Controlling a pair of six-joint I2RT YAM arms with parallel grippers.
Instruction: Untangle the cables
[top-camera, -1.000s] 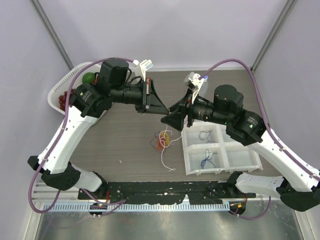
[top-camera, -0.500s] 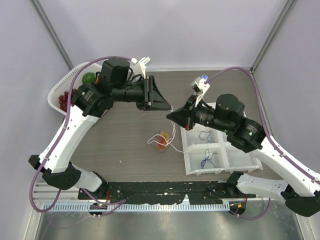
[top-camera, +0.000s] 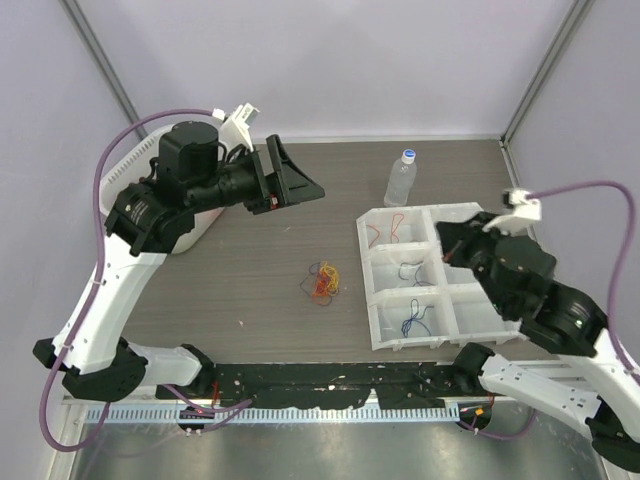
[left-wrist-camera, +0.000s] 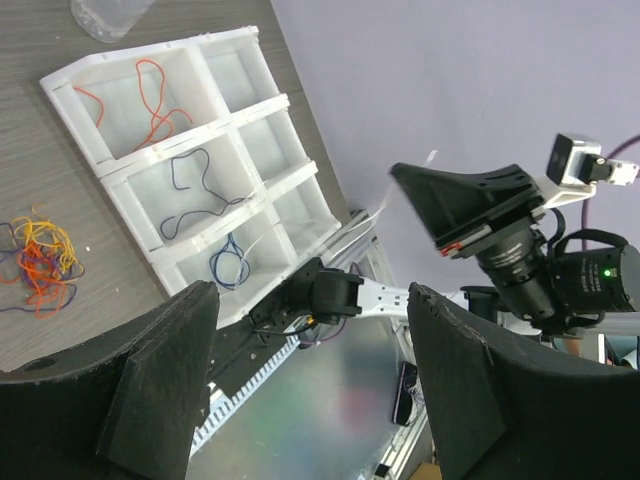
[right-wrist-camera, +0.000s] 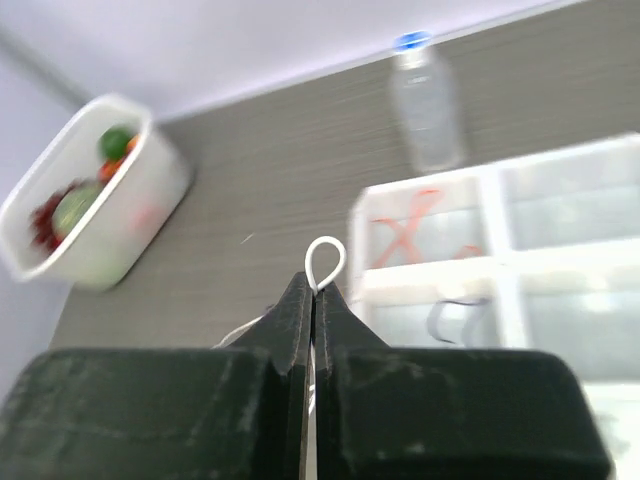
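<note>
Right wrist: right gripper (right-wrist-camera: 312, 298) is pinching a looped thin white cable (right-wrist-camera: 325, 262); left wrist: left gripper (left-wrist-camera: 312, 350) is gaping wide; orange-red-blue cables (top-camera: 323, 281) are lying bunched.

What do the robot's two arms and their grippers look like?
Both the left arm and right arm have smooth white shells on the long links and black motor housings at the joints. A thick purple hose loops along each. The left gripper and right gripper each end in two matte black, wedge-shaped fingers, with a small white camera block at the wrist.
</note>
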